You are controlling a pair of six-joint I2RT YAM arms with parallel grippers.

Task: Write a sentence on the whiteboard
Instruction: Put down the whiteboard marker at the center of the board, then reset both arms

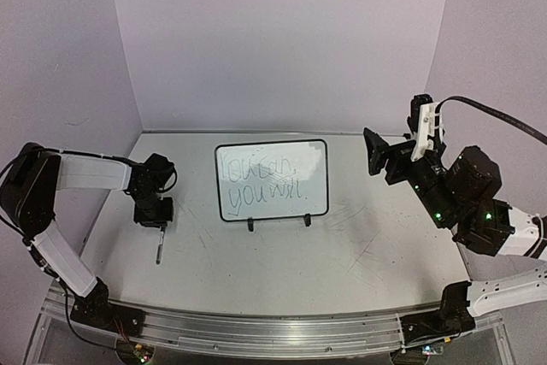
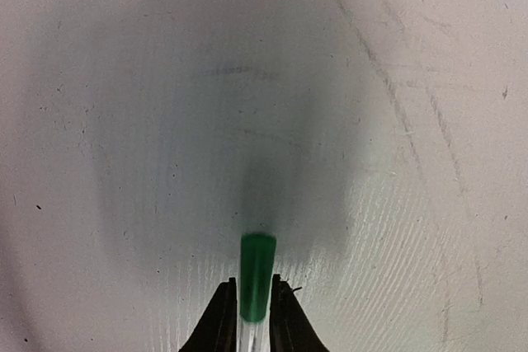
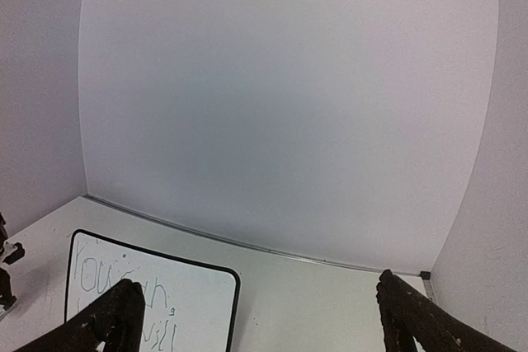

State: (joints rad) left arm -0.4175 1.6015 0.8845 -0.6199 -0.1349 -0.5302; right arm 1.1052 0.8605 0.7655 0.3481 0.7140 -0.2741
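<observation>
Writing looks finished: the sentence fills the whiteboard, which stands on its feet mid-surface. Our left end effector hangs low to its left, jaws flanking a green-tipped marker, probably to park it on the surface; we cannot tell whether they clamp it. Our right end effector is spread wide, empty, raised well clear.

The whiteboard is white with a black frame and 2 black feet; its sentence is dark. The worktop is white, scratched grey. The pen shows green; the walls are pale lilac.
</observation>
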